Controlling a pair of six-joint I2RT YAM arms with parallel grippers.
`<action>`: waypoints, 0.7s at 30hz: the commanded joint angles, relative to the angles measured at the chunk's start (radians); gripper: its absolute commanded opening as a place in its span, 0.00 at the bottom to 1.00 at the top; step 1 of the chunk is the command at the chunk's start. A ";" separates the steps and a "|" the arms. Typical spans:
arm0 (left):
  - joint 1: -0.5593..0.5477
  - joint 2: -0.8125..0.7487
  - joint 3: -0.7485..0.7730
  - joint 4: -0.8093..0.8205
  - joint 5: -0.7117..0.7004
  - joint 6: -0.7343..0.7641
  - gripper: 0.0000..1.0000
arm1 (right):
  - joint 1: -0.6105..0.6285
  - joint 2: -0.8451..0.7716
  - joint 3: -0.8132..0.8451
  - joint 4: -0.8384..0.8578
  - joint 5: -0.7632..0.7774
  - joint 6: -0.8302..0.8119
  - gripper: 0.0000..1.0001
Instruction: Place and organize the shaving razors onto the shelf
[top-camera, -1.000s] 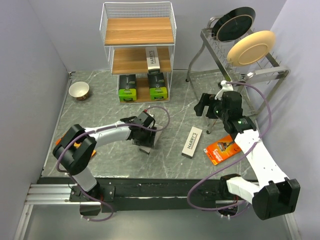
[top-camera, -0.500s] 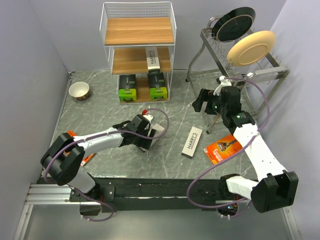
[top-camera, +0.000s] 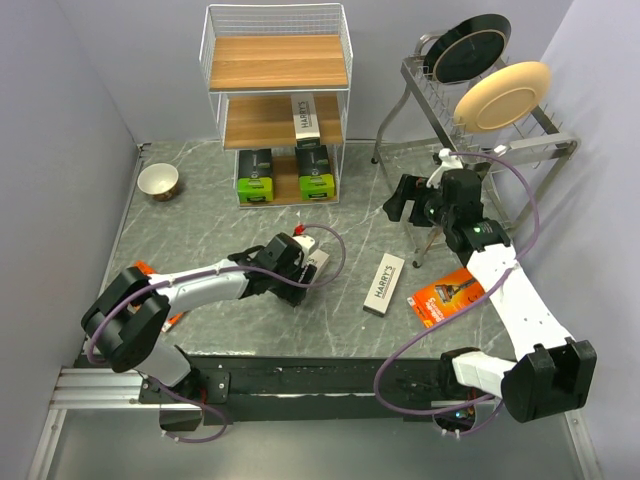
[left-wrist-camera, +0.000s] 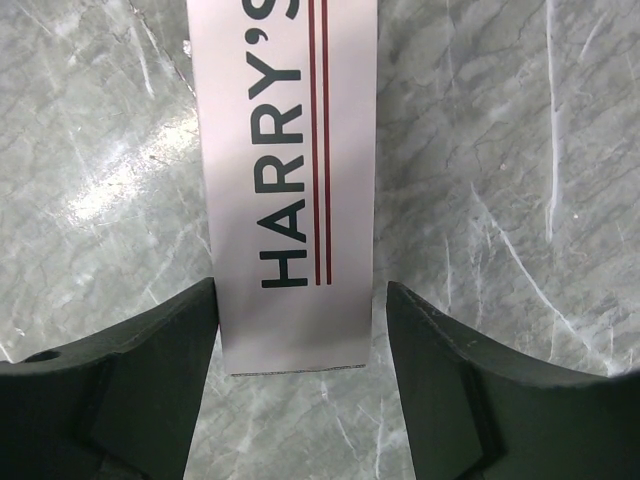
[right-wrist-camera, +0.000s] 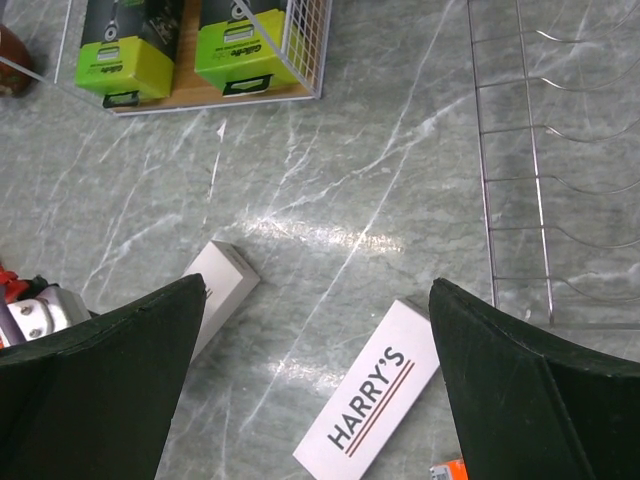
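Observation:
A white HARRY'S box (left-wrist-camera: 290, 170) lies flat on the marble table, one end between my left gripper's (left-wrist-camera: 302, 300) open fingers. The left finger is against its edge, the right stands a little off. From above that gripper (top-camera: 292, 268) sits at the box (top-camera: 318, 263). My right gripper (top-camera: 405, 200) hangs open and empty above the table; its view (right-wrist-camera: 318, 290) shows a second HARRY'S box (right-wrist-camera: 370, 405) below. An orange pack (top-camera: 445, 298) lies beside that box (top-camera: 383, 284). The shelf (top-camera: 275, 62) holds one HARRY'S box (top-camera: 305, 118) on the middle tier and two black-and-green boxes (top-camera: 255, 177) (top-camera: 316, 172) on the bottom.
A grey dish rack (top-camera: 440, 110) with a black plate (top-camera: 470, 47) and a tan plate (top-camera: 502, 95) stands at the back right. A small bowl (top-camera: 158, 181) sits at the back left. Something orange (top-camera: 140, 270) shows partly under the left arm.
My left arm has swung its elbow down and left and turned its gripper along the white box, fingers now astride one end. My right gripper has drifted slightly back.

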 joint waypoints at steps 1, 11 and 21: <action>-0.014 -0.026 0.004 0.018 0.007 0.019 0.72 | -0.022 -0.009 0.054 0.008 0.025 0.027 1.00; -0.014 0.011 0.044 -0.025 0.007 0.013 0.50 | -0.029 -0.038 0.054 0.013 0.039 0.021 1.00; 0.042 -0.207 0.269 -0.244 -0.036 0.125 0.48 | -0.031 0.034 0.160 -0.003 0.078 -0.053 1.00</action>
